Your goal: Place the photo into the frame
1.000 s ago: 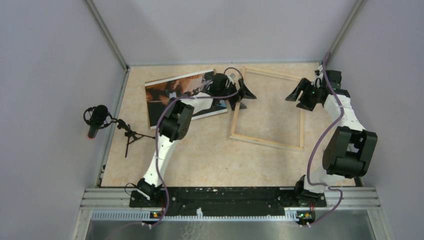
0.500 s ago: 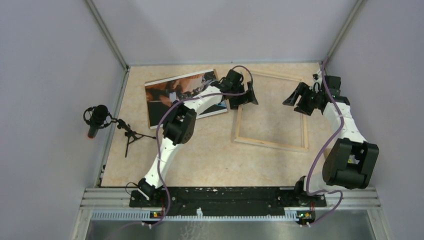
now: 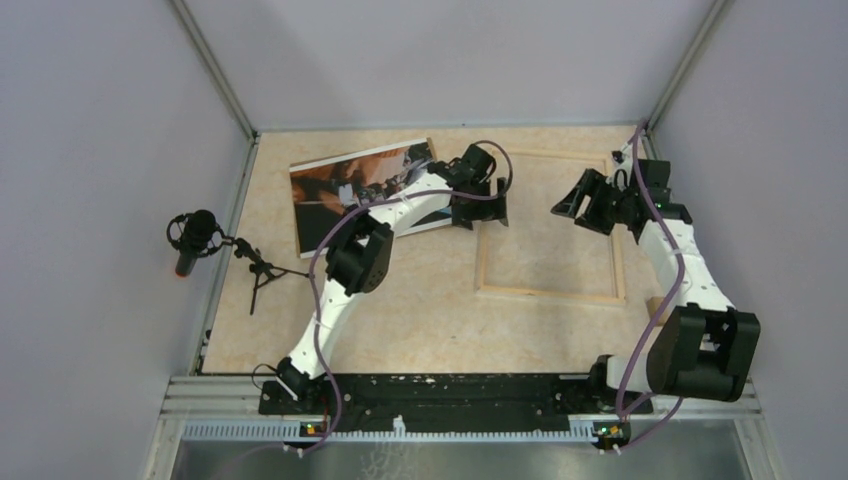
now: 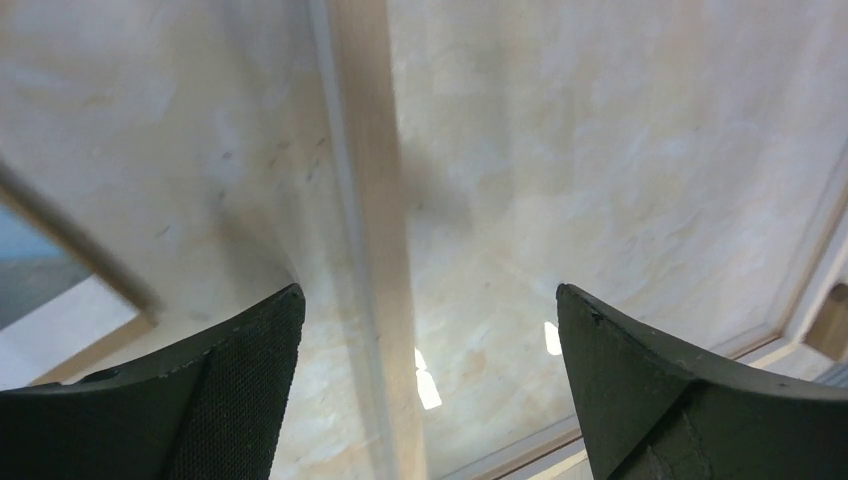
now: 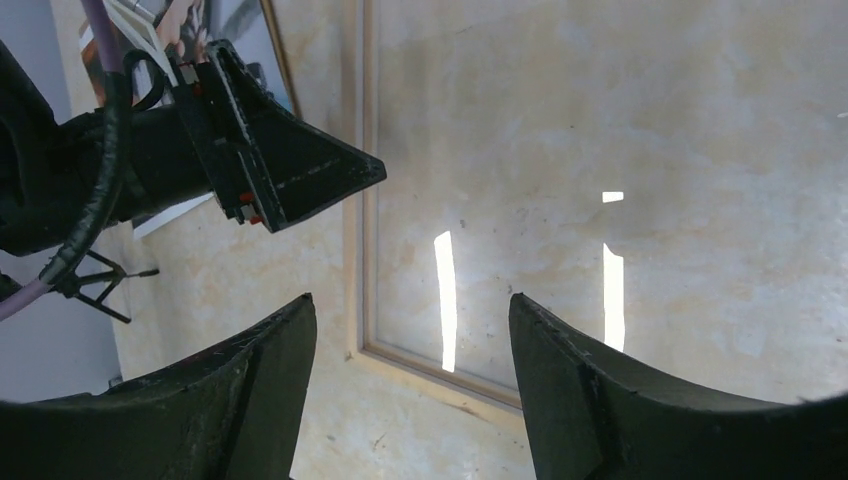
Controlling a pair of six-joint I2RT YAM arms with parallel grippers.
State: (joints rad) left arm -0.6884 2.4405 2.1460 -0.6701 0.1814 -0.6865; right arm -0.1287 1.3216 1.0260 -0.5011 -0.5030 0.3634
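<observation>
The left gripper [image 3: 476, 204] has its jaws spread wide either side of the frame [image 3: 545, 296]'s left strip, probably to square it up. The right gripper [image 3: 584, 201], jaws apart and empty, hovers over the frame's upper right. The photo [image 3: 340, 190] lies face-up near it, upper left.

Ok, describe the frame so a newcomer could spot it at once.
On the beige table, look at the right half. The frame is an open rectangle of thin pale wooden strips lying flat, table showing through, unlike the dark printed photo on its left.
</observation>
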